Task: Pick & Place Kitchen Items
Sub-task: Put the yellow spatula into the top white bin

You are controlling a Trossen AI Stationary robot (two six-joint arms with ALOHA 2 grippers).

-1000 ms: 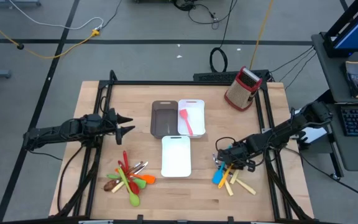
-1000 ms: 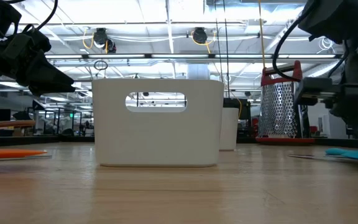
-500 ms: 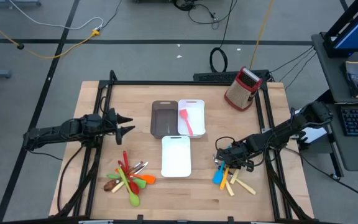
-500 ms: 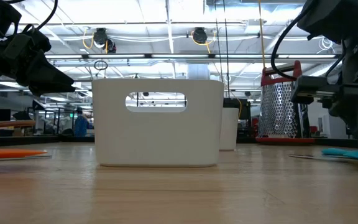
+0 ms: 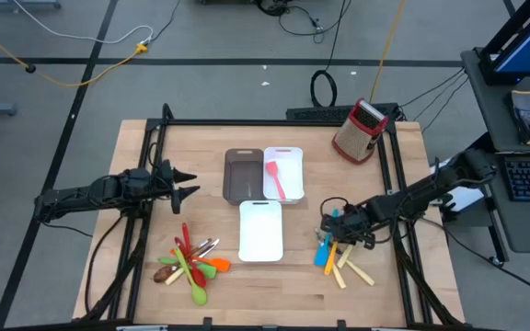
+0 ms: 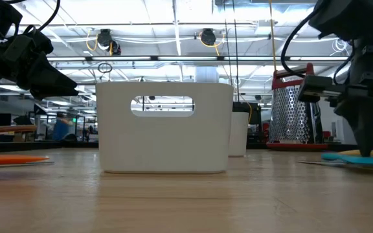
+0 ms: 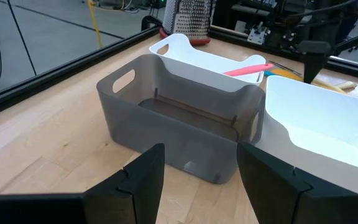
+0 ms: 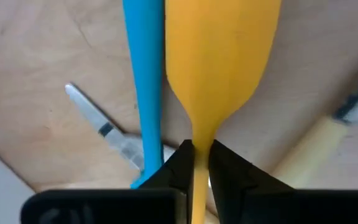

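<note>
Pale wooden desk (image 5: 201, 165) boards, framed by dark rails, carry everything. Near the right edge, the right gripper (image 8: 196, 163) is pinched shut on the thin neck of a yellow spatula (image 8: 219, 56), smooth and matte, whose broad flat blade widens out beyond the fingertips. Just beside it lies a blue utensil (image 8: 143, 68), slim and rounded, and past that a metal knife (image 8: 101, 129) with a shiny blade flat on the wood. From above, this gripper (image 5: 339, 230) sits over a small heap of cream-handled knives (image 5: 357, 273).

Toward the middle of the desk stand three rectangular trays with rounded corners: a translucent dark-brown tray (image 5: 242, 175), a white tray (image 5: 288, 156) touching its side with a pink spatula (image 5: 275, 180) lying inside, and a second white tray (image 5: 260, 230) nearer the front edge.

By the front left corner, a pile of utensils (image 5: 190, 261) in red, green and orange lies fanned out.

At the left edge, the left gripper (image 5: 184, 182) hangs above the desk with fingers (image 7: 138, 180) spread apart, holding nothing.

A red-and-metal box grater (image 5: 359, 131) stands at the back right corner.
</note>
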